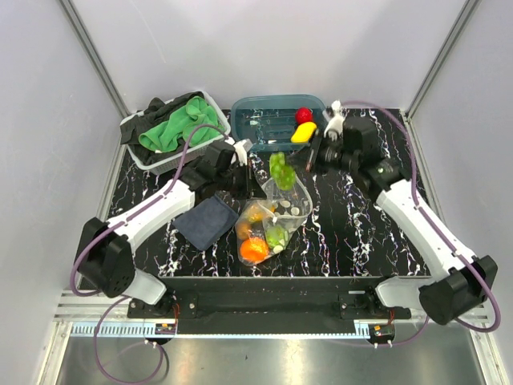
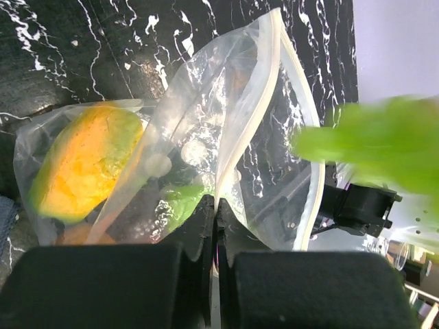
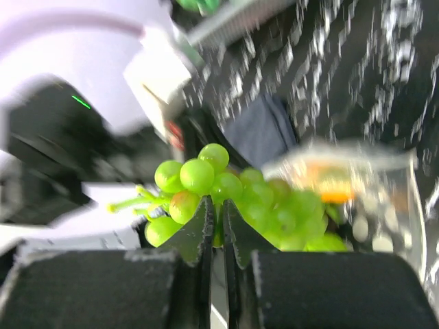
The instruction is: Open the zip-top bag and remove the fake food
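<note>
The left gripper (image 2: 214,209) is pinched tight on the open rim of the zip-top bag (image 1: 276,210). The bag sags just in front of that claw onto the table (image 1: 353,228), with fake food (image 1: 254,249) inside. The right gripper (image 1: 304,160) is clamped on the green grapes (image 1: 280,170), which it holds out ahead of it, above the bag's mouth.

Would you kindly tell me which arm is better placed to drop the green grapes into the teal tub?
Right. The right fingers pinch the grapes over the zip-top bag, close to the tub, while the left fingers are shut on the bag's rim, holding it up.
</note>
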